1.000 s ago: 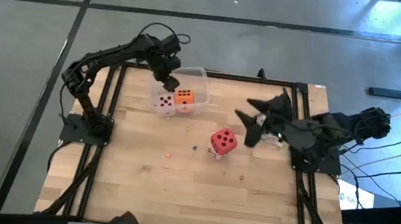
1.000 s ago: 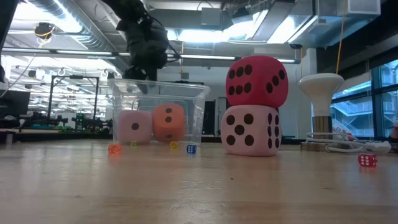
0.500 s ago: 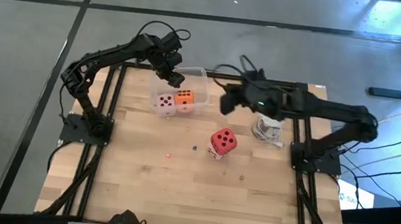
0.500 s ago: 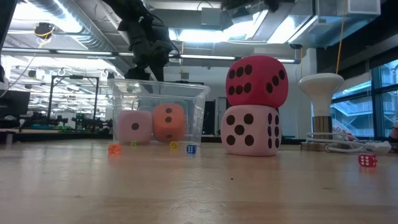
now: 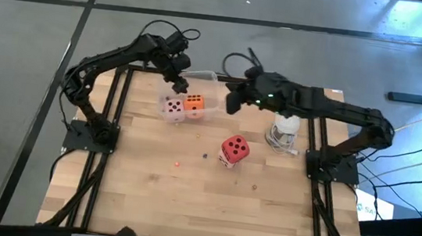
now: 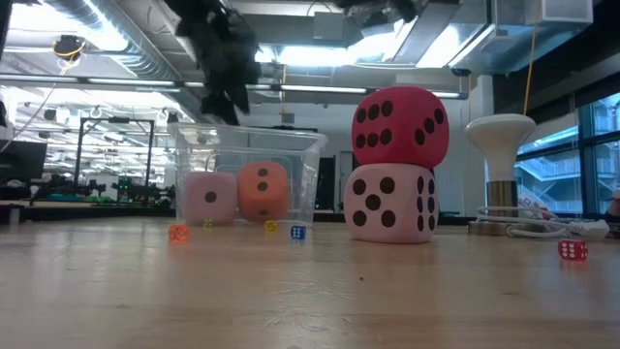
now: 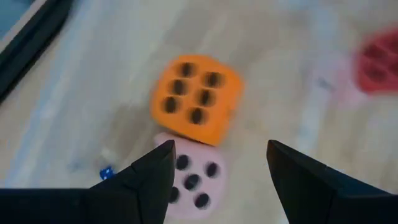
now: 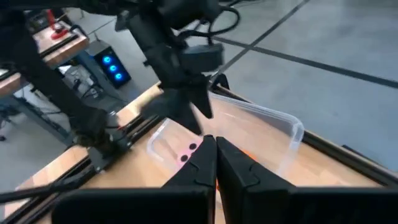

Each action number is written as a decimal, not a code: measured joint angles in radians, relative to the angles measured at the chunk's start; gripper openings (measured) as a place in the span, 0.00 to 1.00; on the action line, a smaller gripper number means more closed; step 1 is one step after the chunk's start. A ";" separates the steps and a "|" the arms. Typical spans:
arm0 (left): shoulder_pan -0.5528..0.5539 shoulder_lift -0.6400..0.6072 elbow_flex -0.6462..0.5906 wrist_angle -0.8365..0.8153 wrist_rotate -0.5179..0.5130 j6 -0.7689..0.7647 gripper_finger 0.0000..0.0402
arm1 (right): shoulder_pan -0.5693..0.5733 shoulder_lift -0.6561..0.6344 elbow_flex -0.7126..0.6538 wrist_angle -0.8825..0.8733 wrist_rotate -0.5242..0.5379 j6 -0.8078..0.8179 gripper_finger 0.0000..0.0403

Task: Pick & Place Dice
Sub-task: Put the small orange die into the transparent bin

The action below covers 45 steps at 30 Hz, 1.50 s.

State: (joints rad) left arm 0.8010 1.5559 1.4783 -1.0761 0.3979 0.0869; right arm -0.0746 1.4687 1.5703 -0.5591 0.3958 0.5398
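Dice: four big soft cubes. The orange die [image 5: 194,103] and the pink die [image 5: 173,108] sit side by side inside the clear tub [image 5: 213,78] at the far left of the table [image 5: 186,202]; the red die [image 5: 234,147] is stacked on the pale pink die [image 6: 391,203] near the table's middle.
Why stacked: the red die rests squarely on the pale one, so the top cube looks free to be lifted alone.
Why in the tub: the tub reads as the drop place; two dice are in, two are out, so the job looks about half done.
Left gripper [image 7: 217,163]: held above the tub, fingers well apart, nothing between them; its wrist view looks straight down on the orange and pink dice.
Right gripper [image 8: 216,149]: reached out over the far edge of the table, just right of the tub, fingers pressed together and empty. Closed and this far from the stack, it looks ill-placed for a grab; it would have to open and come nearer.
Hidden: the pale pink die is almost wholly covered by the red one from above. In the low view both grippers are cut off at the top.
Hard to make out: the left wrist view is smeared, so pip counts there are unsure. Tiny coloured dice [image 6: 294,232] by the tub are too small to read.
Other: a white lamp-like stand [image 5: 285,127] with cable stands at the right.
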 joint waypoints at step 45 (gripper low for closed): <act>-0.836 -0.194 -0.428 0.442 -0.257 -0.047 0.51 | 0.637 -0.438 -0.282 -0.507 0.377 0.427 0.01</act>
State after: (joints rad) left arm -0.0347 1.3621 1.0502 -0.6341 0.1405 0.0401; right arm 0.5619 1.0303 1.2883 -1.0660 0.7729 0.9667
